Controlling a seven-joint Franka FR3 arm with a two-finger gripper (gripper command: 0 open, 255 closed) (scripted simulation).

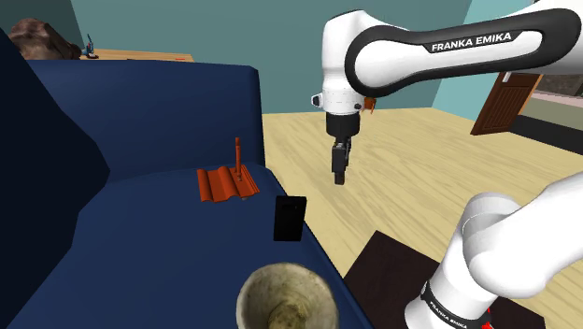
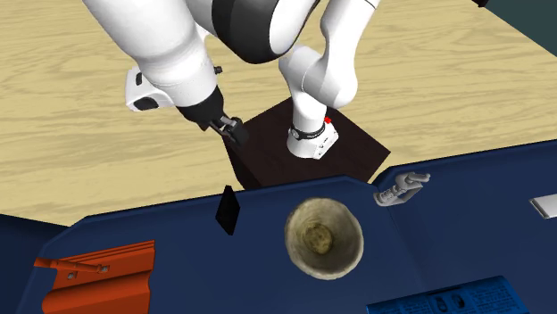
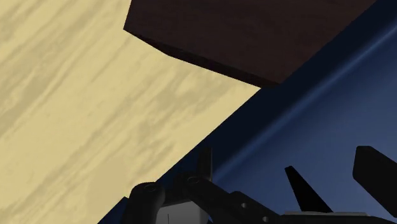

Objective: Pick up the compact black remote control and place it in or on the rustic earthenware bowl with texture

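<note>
Beside the blue sofa (image 1: 168, 252), the gripper (image 1: 338, 178) hangs over the floor (image 1: 411, 178); whether it is open or closed cannot be told.
Arm (image 1: 392, 56) reads "FRANKA EMIKA"; the plain black remote (image 1: 290, 218) stands upright near the bowl (image 1: 250, 282).

Remote (image 1: 290, 219) near bowl (image 1: 250, 285), on sofa (image 1: 159, 252)

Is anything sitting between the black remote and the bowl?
No, nothing. In the shoulder view, just bare blue couch lies between the remote and the bowl. The second exterior view shows the same.
</note>
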